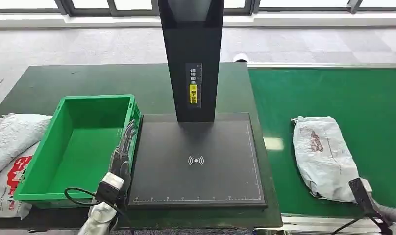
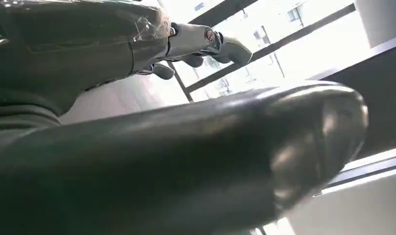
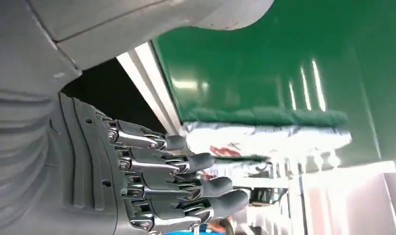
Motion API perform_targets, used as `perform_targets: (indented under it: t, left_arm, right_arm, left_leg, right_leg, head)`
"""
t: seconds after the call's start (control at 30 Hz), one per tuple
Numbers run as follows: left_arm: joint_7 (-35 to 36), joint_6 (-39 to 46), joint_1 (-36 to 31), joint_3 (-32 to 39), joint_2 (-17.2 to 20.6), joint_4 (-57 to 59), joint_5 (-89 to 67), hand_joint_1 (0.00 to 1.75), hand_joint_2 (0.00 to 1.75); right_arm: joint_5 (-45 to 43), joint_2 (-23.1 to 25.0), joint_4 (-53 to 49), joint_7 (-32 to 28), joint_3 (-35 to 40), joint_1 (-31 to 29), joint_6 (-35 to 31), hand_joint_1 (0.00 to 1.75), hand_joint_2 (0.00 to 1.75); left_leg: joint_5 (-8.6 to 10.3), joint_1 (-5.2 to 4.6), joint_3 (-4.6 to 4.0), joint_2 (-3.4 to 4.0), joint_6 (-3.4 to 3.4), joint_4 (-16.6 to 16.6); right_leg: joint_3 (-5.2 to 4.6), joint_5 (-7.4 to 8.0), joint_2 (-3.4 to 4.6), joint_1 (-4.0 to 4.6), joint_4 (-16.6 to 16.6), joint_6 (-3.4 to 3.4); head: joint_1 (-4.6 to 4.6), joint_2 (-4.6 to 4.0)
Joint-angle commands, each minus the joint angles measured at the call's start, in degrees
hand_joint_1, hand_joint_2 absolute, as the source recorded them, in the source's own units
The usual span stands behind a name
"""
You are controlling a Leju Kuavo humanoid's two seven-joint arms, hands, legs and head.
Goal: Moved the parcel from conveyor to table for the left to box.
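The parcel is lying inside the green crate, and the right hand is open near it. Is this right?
Not quite. The head view shows the parcel lying on the green conveyor, not inside the crate. The right hand is open near it, as you said.

Crumpled grey parcel lies flat on green conveyor.

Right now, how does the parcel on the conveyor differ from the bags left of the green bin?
The parcel lies whole on the green conveyor belt; the bags sit beside the green bin, cut off by the frame edge. The bags carry bolder red print. Both are crinkled grey-white plastic mailers.
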Motion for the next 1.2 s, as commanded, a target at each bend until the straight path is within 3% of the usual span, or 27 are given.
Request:
perform_targets:
  t: [0.03, 0.57, 0.73, 0.9, 1.03, 1.07, 1.1, 1.13, 1.2]
  left_arm:
    - [0.15, -0.09, -0.55, -1.62, 2.17, 1.96, 0.24, 0.00, 0.00]
    - [0.15, -0.27, -0.62, -1.48, 2.06, 2.13, 0.32, 0.00, 0.00]
    - [0.15, -2.17, -1.34, -0.71, 0.90, 2.88, 0.76, 0.00, 0.00]
    - [0.15, -3.01, -1.30, 0.22, 0.61, 2.00, 1.14, 0.00, 0.00]
    - [0.15, -3.17, -2.21, 0.02, 0.28, 2.79, 0.50, 0.00, 0.00]
    - [0.32, -2.33, -3.30, -0.06, 0.15, 4.06, -0.23, 0.00, 0.00]
    - [0.50, -1.09, -4.42, 0.13, -0.51, 5.33, -0.90, 0.00, 0.00]
    - [1.56, 0.93, -4.79, 0.53, -1.18, 5.60, -0.79, 0.00, 0.00]
    - [1.59, 0.90, -4.74, -0.04, -0.94, 5.38, -0.83, 0.00, 0.00]
  right_arm:
    - [-0.71, 3.31, -6.21, 0.01, -0.15, 0.36, 0.69, 0.00, 1.75]
    - [-3.08, 3.30, -6.67, -2.03, 0.48, 0.42, -0.63, 0.00, 1.75]
    - [-12.19, 5.40, -25.12, -4.48, 3.10, 5.87, 5.09, 0.00, 1.75]
    - [-17.85, 6.72, -30.18, -8.61, 4.45, 7.82, 5.23, 0.00, 1.75]
    - [-16.68, 6.13, -23.69, -7.16, 6.44, 5.69, 6.41, 0.00, 1.75]
    - [-7.74, 3.32, -14.56, 1.76, 11.28, 4.79, 14.62, 0.00, 1.75]
    - [-4.65, 4.72, -7.17, 3.36, 9.94, 1.61, 18.77, 0.00, 1.75]
    - [-4.76, 5.14, 1.22, 0.69, 9.82, -0.99, 13.27, 0.00, 1.75]
    - [-4.54, 5.39, 5.23, 0.09, 10.09, -2.41, 10.26, 0.00, 1.75]
  left_leg:
    - [0.12, -0.05, 0.03, 0.30, 0.23, -0.23]
    - [0.03, -0.03, -0.04, 0.21, 0.13, -0.09]
    - [0.06, -0.09, -0.10, 0.23, 0.18, -0.12]
    - [0.04, -0.07, -0.10, 0.18, 0.14, -0.11]
    - [0.10, -0.08, -0.09, 0.33, 0.20, -0.19]
    - [0.04, -0.02, -0.08, 0.28, 0.12, -0.08]
    - [0.07, -0.04, -0.10, 0.28, 0.15, -0.12]
    - [0.10, -0.01, -0.11, 0.24, 0.18, -0.14]
    - [0.13, 0.11, 0.02, 0.45, 0.19, -0.22]
  right_leg:
    - [-0.07, 0.19, 0.19, 0.00, -0.21, -0.11]
    - [-0.09, 0.09, 0.13, 0.00, -0.09, -0.04]
    - [-0.18, 0.10, 0.13, -0.05, -0.06, -0.06]
    - [-0.15, 0.09, 0.09, -0.04, -0.06, -0.06]
    - [-0.18, 0.19, 0.21, -0.03, -0.15, -0.08]
    - [-0.13, 0.13, 0.19, 0.01, -0.08, -0.05]
    - [-0.13, 0.16, 0.18, 0.00, -0.12, -0.05]
    - [-0.12, 0.19, 0.13, 0.03, -0.18, -0.05]
    - [0.00, 0.34, 0.34, 0.16, -0.39, -0.04]
  head:
    - [0.00, -0.02]
    - [0.00, 0.00]
    - [0.00, -0.02]
    - [0.00, -0.02]
    - [0.00, -0.02]
    - [0.00, -0.02]
    - [0.00, -0.02]
    - [0.00, -0.02]
    - [0.00, -0.02]
